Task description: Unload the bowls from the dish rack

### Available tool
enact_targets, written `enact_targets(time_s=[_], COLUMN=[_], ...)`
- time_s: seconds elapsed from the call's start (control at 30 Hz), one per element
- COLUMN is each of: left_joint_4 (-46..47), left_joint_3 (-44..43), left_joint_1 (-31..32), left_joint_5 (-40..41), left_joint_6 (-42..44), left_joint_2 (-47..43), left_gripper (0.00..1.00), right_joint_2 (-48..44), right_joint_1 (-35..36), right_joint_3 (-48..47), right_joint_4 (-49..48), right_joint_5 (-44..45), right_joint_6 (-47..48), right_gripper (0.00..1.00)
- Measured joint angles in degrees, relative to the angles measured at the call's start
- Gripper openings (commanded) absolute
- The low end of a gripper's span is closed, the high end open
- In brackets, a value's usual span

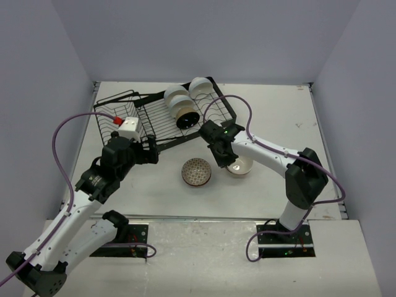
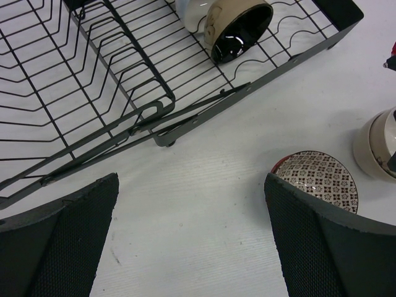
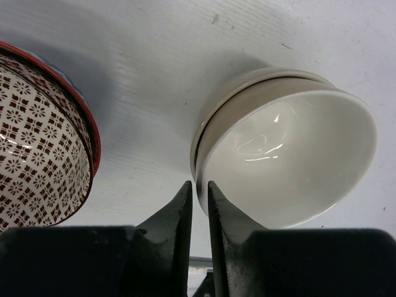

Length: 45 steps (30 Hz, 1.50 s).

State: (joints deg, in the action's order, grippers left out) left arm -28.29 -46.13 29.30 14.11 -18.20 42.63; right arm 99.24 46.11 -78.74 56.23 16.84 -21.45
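Hanging low over the surface, the right gripper has its jaws pressed almost together right at the near rim of a white bowl. That bowl sits upright, nested inside a cream bowl. Honestly can't tell whether the rim is actually pinched or the jaws are just up against it.

Just to the left of that pair in the top view is a patterned bowl, red rim, brown-and-white print, also upright on the surface. It's close to the nested pair but not touching.

The left gripper has its jaws spread wide with nothing between them, over bare surface just in front of the dish rack.

In the rack there's a tan bowl with a glossy dark inside, tipped on its side between the wires, plus a few plain white bowls behind it toward the back.
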Motion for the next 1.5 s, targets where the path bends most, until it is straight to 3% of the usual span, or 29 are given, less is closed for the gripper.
enact_targets(time_s=[0.3,0.43,0.47,0.5,0.57,0.73,0.93,1.1,1.4,1.5], left_joint_4=[0.00,-0.13,-0.26,-0.48,-1.11,-4.39,-7.17,-6.71,-6.14,-5.64], left_joint_3=[0.00,0.00,-0.02,-0.07,-0.24,-3.45,-5.49,-4.61,-3.32,-2.91], left_joint_1=[0.02,0.00,0.00,0.00,0.02,0.00,-0.04,-0.70,-1.60,-1.81], left_joint_5=[0.11,1.11,1.62,2.34,4.15,13.03,23.61,25.11,22.36,21.03], left_joint_6=[0.00,-0.02,-0.04,-0.04,-0.22,-1.38,-3.93,-3.91,-3.72,-3.69], left_joint_2=[1.14,3.04,3.37,3.61,3.69,4.02,3.87,0.76,0.57,0.46], left_gripper=[1.00,1.00,1.00,1.00,1.00,1.00,1.00,1.00,1.00,1.00], right_joint_2=[-4.50,-8.85,-9.86,-10.60,-12.00,-9.86,1.99,8.57,14.23,17.81], right_joint_1=[0.00,-0.15,-0.31,-0.39,-0.55,-2.51,-9.88,-10.86,-11.72,-12.04], right_joint_3=[-4.31,-6.23,-6.14,-5.86,-3.80,2.43,9.42,9.55,6.10,4.76], right_joint_4=[0.98,-3.58,-6.16,-9.22,-18.45,-41.44,-69.13,-73.31,-79.06,-81.53], right_joint_5=[-0.33,-3.50,-4.79,-6.05,-8.98,-16.33,-24.55,-22.60,-18.10,-17.81], right_joint_6=[0.09,0.04,-0.42,-1.11,-3.17,-16.28,-39.12,-48.22,-56.41,-58.42], right_gripper=[0.35,0.65,0.84,0.92,0.99,0.99,0.99,0.92,0.52,0.44])
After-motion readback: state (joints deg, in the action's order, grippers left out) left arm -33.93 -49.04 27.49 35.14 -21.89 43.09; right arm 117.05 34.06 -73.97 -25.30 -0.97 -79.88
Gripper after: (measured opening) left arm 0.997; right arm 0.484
